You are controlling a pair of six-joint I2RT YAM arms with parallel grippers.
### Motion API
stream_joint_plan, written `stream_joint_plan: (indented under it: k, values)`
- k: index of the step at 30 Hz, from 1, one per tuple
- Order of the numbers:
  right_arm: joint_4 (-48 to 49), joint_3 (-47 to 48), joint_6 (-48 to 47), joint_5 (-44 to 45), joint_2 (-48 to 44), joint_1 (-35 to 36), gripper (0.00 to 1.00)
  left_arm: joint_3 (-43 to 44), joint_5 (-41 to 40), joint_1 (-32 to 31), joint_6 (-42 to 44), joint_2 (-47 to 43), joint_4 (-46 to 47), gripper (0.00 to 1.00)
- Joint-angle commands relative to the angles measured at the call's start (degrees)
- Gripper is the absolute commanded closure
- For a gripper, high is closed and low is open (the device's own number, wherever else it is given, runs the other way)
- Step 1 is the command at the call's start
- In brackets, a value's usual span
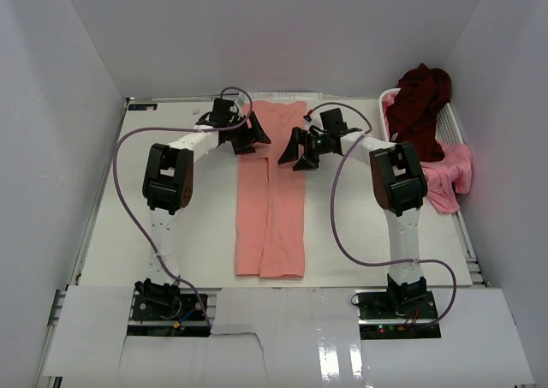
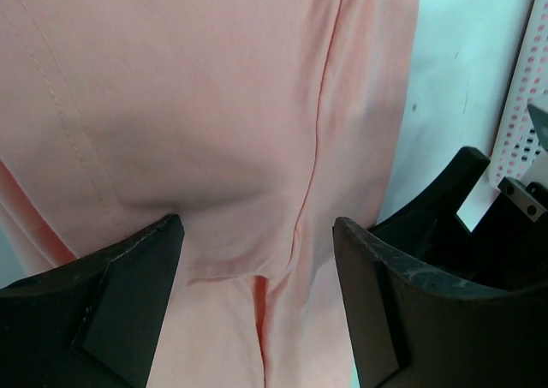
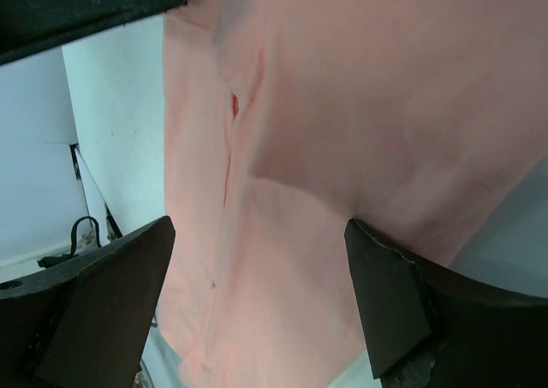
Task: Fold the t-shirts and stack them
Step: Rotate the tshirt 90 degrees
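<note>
**Salmon-pink t-shirt (image 1: 271, 201) lies as a long strip between two open grippers**

We see the salmon-pink t-shirt folded lengthwise into a narrow band in the middle of the table (image 1: 193, 225). Its long axis runs from the near edge, by the arm bases, straight toward the far edge. A fold line runs down its middle along that axis. We cannot tell which end holds the collar.

Over the far part of the strip, the left gripper (image 1: 251, 136) sits at the cloth's left side and the right gripper (image 1: 295, 153) at its right edge. Both wrist views show the fingers spread wide with flat pink cloth beneath the gap and nothing pinched. We cannot tell whether the fingertips touch the fabric.

At the far right stands the white basket (image 1: 451, 124). The dark maroon t-shirt (image 1: 421, 104) is heaped in it, and the brighter pink t-shirt (image 1: 451, 176) hangs over its near rim onto the table.
</note>
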Motion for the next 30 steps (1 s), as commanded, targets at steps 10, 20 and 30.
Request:
stream_joint_plan:
  k: [10,20,30]
  values:
    - [-4.6,1.8,-4.2,3.2,-0.2,-2.1,0.10,6.6,-0.3,1.1,1.0,-2.5,-3.7,0.16]
    - [-13.0,7.6,-9.0,2.6,-6.8,-1.4,0.08,3.7,-3.1,1.0,2.6,-23.2,-8.3,0.13]
    - [-8.6,-35.2,-6.3,14.6,-41.2,6.7,0.10,-40.0,-1.6,0.2,-0.3,-53.0,-8.3,0.15]
